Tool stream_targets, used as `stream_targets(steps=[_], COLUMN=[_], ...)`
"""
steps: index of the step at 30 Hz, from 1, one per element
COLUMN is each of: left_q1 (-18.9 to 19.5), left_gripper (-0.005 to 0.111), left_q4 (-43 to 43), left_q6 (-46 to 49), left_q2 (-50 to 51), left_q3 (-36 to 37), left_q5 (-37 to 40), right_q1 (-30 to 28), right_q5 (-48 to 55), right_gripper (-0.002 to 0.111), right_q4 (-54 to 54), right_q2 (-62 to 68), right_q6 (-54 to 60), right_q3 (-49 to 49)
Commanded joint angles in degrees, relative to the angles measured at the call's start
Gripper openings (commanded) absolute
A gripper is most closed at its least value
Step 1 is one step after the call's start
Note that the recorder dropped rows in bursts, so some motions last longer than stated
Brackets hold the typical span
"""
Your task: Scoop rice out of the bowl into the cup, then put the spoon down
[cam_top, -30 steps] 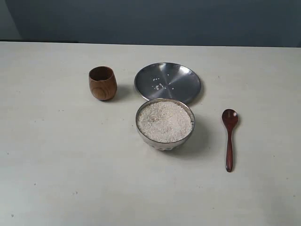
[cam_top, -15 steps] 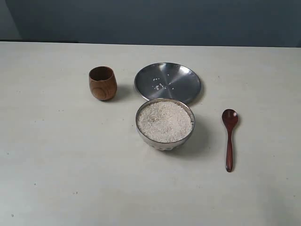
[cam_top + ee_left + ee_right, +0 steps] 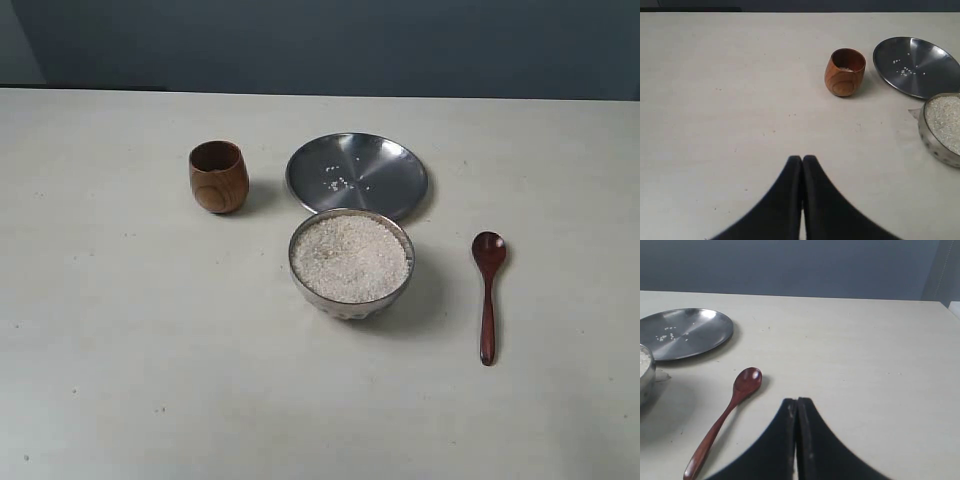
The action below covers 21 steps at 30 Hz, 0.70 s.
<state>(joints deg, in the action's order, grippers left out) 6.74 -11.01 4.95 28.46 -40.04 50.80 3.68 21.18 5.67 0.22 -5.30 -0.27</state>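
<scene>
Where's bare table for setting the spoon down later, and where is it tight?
Widest bare table lies left of the bowl, below the cup in the exterior view. Another free strip runs right of the spoon. Crowded: the plate sits close behind the bowl, and the bowl-to-spoon gap is narrower.

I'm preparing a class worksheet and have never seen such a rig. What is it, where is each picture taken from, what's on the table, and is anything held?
A two-armed robot. One camera off the arms views the table; one sits on each wrist. The black wedges are the left end effector and right end effector, both shut, empty. On the table: wooden cup, steel plate, steel bowl full of rice, wooden spoon lying apart.
</scene>
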Motion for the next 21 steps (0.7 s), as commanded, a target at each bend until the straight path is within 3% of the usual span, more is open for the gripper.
stream_targets(steps=[1,5,13,21], left_q1=[0.04,0.04,0.04,0.04], left_gripper=[0.000,0.000,0.000,0.000], left_q4=[0.14,0.14,0.14,0.14], left_q6=[0.19,0.19,0.19,0.19], left_q2=[0.23,0.23,0.23,0.23], left_q3=[-0.34,-0.34,-0.34,-0.34], left_q5=[0.17,0.17,0.17,0.17], right_q1=[-0.21,-0.21,-0.21,-0.21], right_q5=[-0.87,-4.79,-31.90,-49.29], right_gripper=[0.000,0.000,0.000,0.000], right_q4=[0.22,0.32,-6.89,-10.64], right_q2=[-0.22,-0.22,-0.22,-0.22], right_q6=[0.12,0.12,0.12,-4.72], right_q3=[0.27,0.27,0.27,0.27])
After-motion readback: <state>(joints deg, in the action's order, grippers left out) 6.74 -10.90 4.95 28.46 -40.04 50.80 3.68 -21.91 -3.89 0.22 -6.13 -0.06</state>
